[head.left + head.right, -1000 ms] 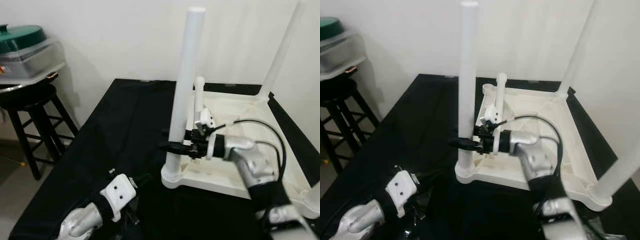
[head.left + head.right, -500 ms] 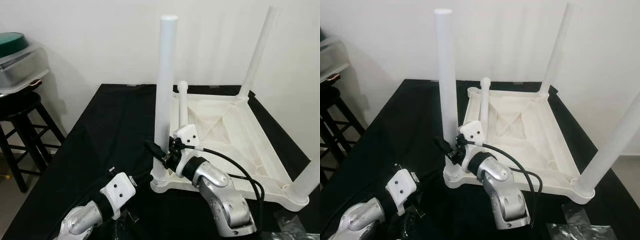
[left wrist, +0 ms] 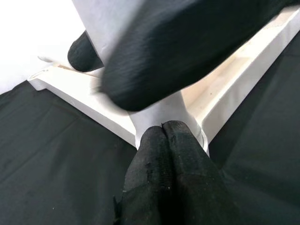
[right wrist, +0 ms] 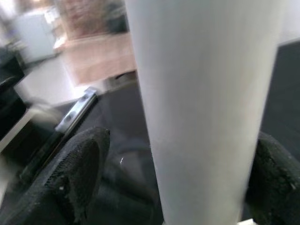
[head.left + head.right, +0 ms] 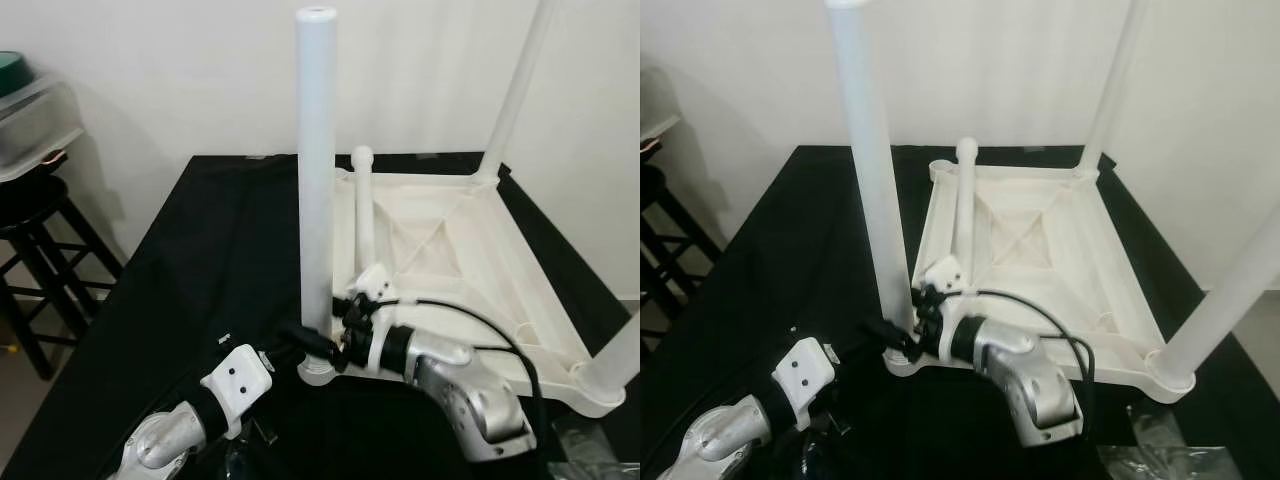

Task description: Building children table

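A white wall backs the black-draped bench (image 5: 200, 260). In the eye views, the right tool (image 5: 318, 345) has slid down the near white plastic tube leg (image 5: 315, 190) to its socket in the upturned white plastic tabletop (image 5: 450, 250): seating seems nearly done. Three legs stand. Left wrist view: left tool (image 3: 166, 136) closed, empty. Right wrist view: right fingers (image 4: 77, 171) straddle that leg

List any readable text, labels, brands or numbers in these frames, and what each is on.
None: no writing shows on the upturned white table, its upright leg, the black cloth, the left gripper or the right gripper.
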Motion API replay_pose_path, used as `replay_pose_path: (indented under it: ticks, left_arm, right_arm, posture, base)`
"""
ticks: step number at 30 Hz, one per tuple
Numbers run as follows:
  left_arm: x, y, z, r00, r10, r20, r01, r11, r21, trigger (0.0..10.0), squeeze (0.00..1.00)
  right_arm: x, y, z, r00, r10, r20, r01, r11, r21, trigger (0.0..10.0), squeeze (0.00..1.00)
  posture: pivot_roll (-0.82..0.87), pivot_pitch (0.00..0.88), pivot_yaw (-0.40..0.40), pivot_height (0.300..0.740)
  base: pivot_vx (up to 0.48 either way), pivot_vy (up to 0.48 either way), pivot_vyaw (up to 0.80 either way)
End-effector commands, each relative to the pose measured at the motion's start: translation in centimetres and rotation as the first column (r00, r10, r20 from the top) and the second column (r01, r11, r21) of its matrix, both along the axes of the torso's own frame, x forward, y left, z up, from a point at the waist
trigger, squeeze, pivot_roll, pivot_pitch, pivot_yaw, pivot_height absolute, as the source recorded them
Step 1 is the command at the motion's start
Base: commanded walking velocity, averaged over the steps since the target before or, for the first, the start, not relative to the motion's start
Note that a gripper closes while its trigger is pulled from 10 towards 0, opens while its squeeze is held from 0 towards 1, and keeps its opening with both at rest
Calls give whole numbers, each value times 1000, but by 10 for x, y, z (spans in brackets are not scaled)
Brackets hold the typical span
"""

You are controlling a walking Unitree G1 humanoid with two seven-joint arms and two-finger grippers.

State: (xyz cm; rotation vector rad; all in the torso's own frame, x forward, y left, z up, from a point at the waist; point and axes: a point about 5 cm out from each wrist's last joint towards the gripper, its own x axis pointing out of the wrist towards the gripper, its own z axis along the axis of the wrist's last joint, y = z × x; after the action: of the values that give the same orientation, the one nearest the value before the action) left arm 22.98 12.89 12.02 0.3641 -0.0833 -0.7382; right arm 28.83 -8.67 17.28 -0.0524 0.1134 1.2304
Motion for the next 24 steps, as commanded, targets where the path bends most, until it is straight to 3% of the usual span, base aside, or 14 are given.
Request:
replay_pose_path:
  ticks: [1,2,3,6,8,9,12,13,19,24]
  left_arm:
    - [-1,1,-3,1000,1,-11,-1,1000,13,10000,0]
    - [-1,0,-3,1000,2,-11,-2,1000,13,10000,0]
    - [-1,0,-3,1000,2,-11,-2,1000,13,10000,0]
    - [-1,-1,-3,1000,4,-11,-4,1000,12,10000,0]
    - [-1,-1,-3,1000,5,-11,-4,1000,12,10000,0]
    - [-1,-1,-4,1000,3,-11,-3,1000,11,10000,0]
    - [-2,-2,-4,1000,2,-10,-2,1000,11,10000,0]
    - [-2,-2,-4,1000,3,-10,-3,1000,11,10000,0]
    - [-2,-3,-4,1000,9,-8,-8,1000,6,10000,0]
    - [-2,-3,-4,1000,7,-9,-7,1000,4,10000,0]
  right_arm:
    - [-3,5,0,996,84,4,-84,996,14,10000,235]
    - [11,1,9,991,134,16,-134,991,9,10000,0]
    - [11,1,9,991,134,16,-134,991,9,10000,0]
    - [36,-3,19,982,188,-9,-187,982,20,10000,0]
    - [40,-3,20,979,201,-24,-201,979,25,10000,0]
    - [51,-5,21,980,192,-51,-191,981,15,9412,0]
    - [55,-6,22,978,200,-62,-200,980,12,9412,0]
    - [56,-6,23,976,208,-65,-207,978,19,0,0]
    - [57,-11,23,963,262,-63,-259,964,53,0,0]
    - [56,-20,17,971,234,-46,-230,971,68,0,0]
  posture:
    - [-40,12,-8,740]
    - [-30,10,-14,740]
    - [-30,10,-14,740]
    - [-25,7,-14,740]
    - [-25,7,-14,740]
    - [-16,5,-19,740]
    - [-12,7,-22,740]
    - [-11,8,-25,740]
    - [-19,12,-22,740]
    - [-22,13,-21,740]
  base:
    - [0,0,0]
    - [0,0,0]
    - [0,0,0]
    - [0,0,0]
    - [0,0,0]
    - [0,0,0]
    - [0,0,0]
    - [0,0,0]
    - [0,0,0]
    - [0,0,0]
